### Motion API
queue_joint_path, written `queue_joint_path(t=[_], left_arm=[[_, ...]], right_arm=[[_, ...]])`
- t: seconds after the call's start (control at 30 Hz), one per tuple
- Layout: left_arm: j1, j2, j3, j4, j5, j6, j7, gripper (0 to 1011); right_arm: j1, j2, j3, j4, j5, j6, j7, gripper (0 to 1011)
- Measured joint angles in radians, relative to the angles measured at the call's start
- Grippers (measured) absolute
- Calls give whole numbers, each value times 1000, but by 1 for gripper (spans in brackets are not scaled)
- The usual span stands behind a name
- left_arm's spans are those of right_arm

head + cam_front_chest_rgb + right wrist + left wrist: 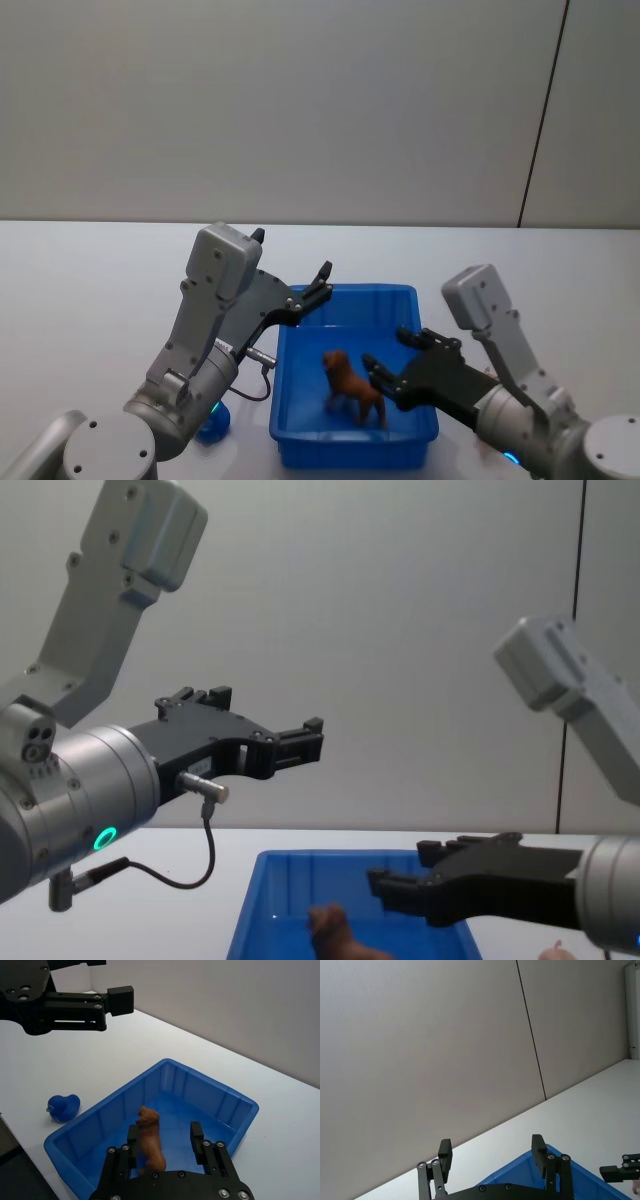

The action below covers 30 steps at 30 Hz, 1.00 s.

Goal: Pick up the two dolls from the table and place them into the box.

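The blue box (350, 292) stands on the white table (100, 300) in front of me. A shaggy reddish-brown lion doll (352, 388) stands upright on the box floor. My right gripper (388, 350) hovers open over the box's right half. In the right wrist view the lion doll (150, 1137) sits just past the open right gripper (165, 1132), close to one finger. My left gripper (320, 280) is raised and open above the box's far left corner. A rounded blue doll (64, 1107) lies on the table left of the box (210, 1077).
A grey wall runs behind the table. In the head view the blue doll (212, 425) is partly hidden under my left arm. A small pale pink thing (560, 950) peeks in at the chest view's lower right edge, right of the box (260, 900).
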Motion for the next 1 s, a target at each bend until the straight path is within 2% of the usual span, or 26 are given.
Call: queue_joint_path(t=[0.07,0.1,0.17,0.27,0.3,0.43,0.5,1.0], left_arm=[[0,0,0,0,0,0,0,1002],[0,0,0,0,0,0,0,1001],[0,0,0,0,0,0,0,1001],[0,0,0,0,0,0,0,1001],[0,0,0,0,0,0,0,1001],[0,0,0,0,0,0,0,1001],[0,0,0,0,0,0,0,1001],[0,0,0,0,0,0,0,1002]], right_arm=[[5,-5,-3,6,-5,3,2,603],[10,-9,-5,12,-7,6,2,675],[14,-12,-6,16,-8,8,2,712],[21,-15,-5,25,-7,15,-4,827],[22,-16,-4,25,-5,16,-6,827],[23,-14,4,28,8,23,-24,960],[23,-12,8,28,14,25,-32,989],[-24,27,56,14,99,67,-156,1001]])
